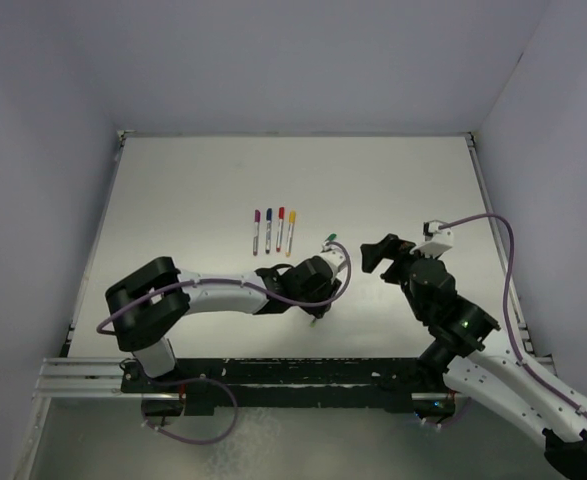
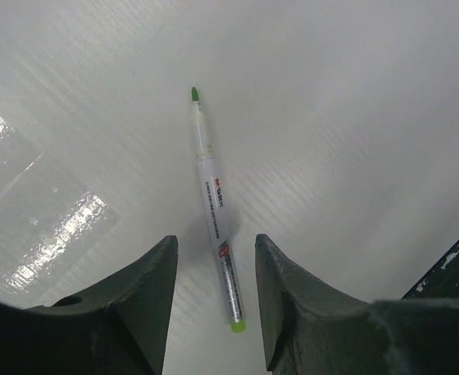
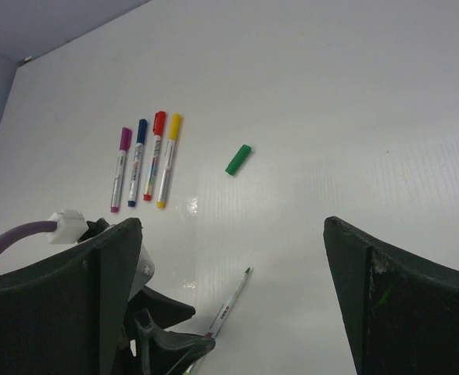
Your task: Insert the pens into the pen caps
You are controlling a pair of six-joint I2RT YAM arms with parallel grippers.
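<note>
top: four capped pens point(image 1: 273, 231) lying in a row, green cap point(image 1: 330, 239) lying loose nearby | left wrist: left gripper point(image 2: 215, 238) standing apart around uncapped green pen point(image 2: 213, 195) lying on table point(image 2: 354, 117), not clamping | right wrist: right gripper point(image 3: 231, 226) gaping empty; one capping seemingly remaining

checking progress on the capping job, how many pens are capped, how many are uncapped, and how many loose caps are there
capped pens: 4 (purple pen, blue pen, red pen, yellow pen)
uncapped pens: 1 (green pen)
loose caps: 1 (green cap)
total: 6
</note>
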